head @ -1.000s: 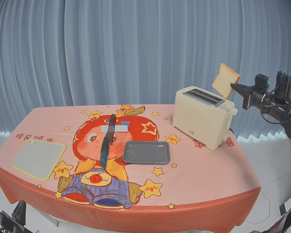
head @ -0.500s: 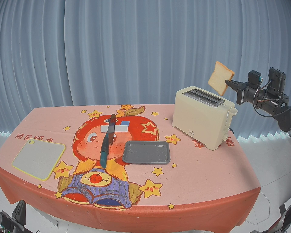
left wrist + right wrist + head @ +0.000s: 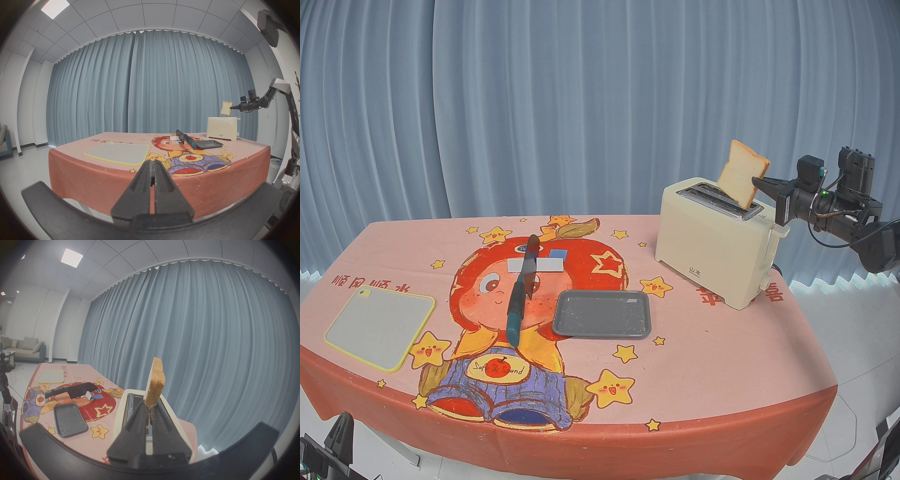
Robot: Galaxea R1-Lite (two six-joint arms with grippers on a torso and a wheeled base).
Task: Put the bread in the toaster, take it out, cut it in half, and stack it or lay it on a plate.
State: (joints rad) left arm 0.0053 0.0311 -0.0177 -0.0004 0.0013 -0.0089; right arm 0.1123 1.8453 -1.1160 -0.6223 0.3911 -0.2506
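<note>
Over one toaster (image 3: 712, 244): one bread slice (image 3: 742, 173) grasped by right tool (image 3: 759, 183); left tool (image 3: 152, 168) clenched | one knife (image 3: 520, 290); one tray (image 3: 602, 314)

The toaster (image 3: 715, 240) stands at the right rear of the desk (image 3: 706, 362). Over its top the bread (image 3: 742, 173) stands upright, gripped at its right edge by the right hand (image 3: 759, 182), which sits to the toaster's right. The plate (image 3: 602, 314) lies mid-desk, left of and before the toaster. The knife (image 3: 520, 294) lies just left of the plate, and the cutting board (image 3: 380, 326) lies at the front-left corner.
</note>
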